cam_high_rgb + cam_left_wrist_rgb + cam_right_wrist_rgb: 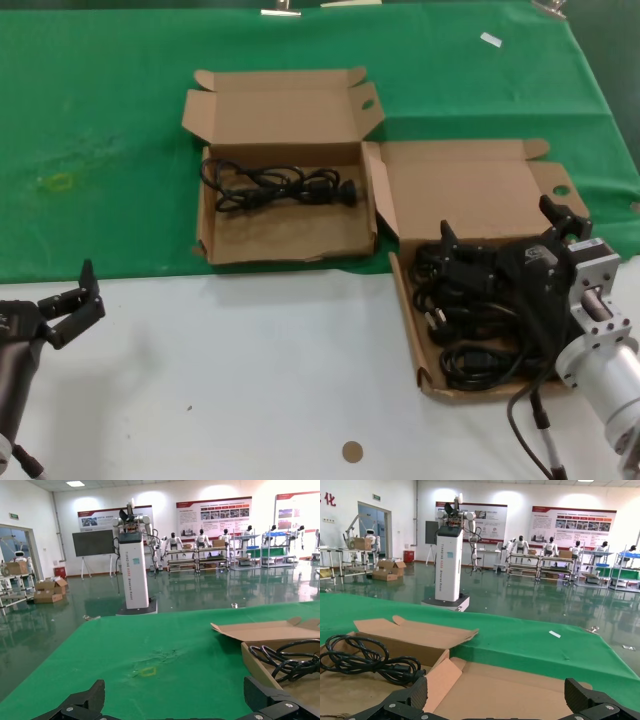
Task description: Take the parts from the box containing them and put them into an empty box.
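The box with the big side flap (460, 190) lies at the right and holds a pile of several black cables (470, 335). My right gripper (505, 232) hovers over the far part of that pile, open and empty. In the right wrist view the gripper (495, 705) faces the box's bare lid (520, 690) and side flap (440, 680). The box with two small ears (280, 115) lies at the back centre and holds one black cable (275, 187). That cable also shows in the right wrist view (365, 660). My left gripper (75, 300) is parked open at the front left.
The eared box rests on a green cloth (100, 130) with a yellow mark (58, 182). The white tabletop (250, 380) in front carries a small brown disc (351, 451). A white tag (490, 40) lies at the far right. The left wrist view shows the eared box (260, 630) and its cable (290, 662).
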Available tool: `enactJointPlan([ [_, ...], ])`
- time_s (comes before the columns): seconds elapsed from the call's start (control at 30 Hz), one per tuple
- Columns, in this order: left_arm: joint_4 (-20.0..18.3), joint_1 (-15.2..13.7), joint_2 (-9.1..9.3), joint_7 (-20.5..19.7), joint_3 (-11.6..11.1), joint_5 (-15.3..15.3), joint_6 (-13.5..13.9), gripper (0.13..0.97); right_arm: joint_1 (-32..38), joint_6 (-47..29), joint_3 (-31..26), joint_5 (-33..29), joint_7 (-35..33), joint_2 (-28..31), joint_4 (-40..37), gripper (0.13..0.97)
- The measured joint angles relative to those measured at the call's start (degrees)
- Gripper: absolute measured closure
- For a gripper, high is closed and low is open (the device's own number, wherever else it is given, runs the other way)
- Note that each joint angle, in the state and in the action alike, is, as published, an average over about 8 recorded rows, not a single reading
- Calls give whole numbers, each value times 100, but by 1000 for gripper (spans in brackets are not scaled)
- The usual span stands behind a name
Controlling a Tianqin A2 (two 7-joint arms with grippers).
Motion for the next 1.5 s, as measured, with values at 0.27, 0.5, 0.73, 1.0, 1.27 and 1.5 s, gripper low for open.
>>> enactJointPlan([
  [0.27,0,0,0,0,0,0,0,132,0,0,0,0,0,0,0,129],
  [0.5,0,0,0,0,0,0,0,132,0,0,0,0,0,0,0,129],
  [0.73,0,0,0,0,0,0,0,132,0,0,0,0,0,0,0,129],
  [1.0,0,0,0,0,0,0,0,132,0,0,0,0,0,0,0,129],
  [1.27,0,0,0,0,0,0,0,132,0,0,0,0,0,0,0,129],
  [1.5,0,0,0,0,0,0,0,132,0,0,0,0,0,0,0,129],
])
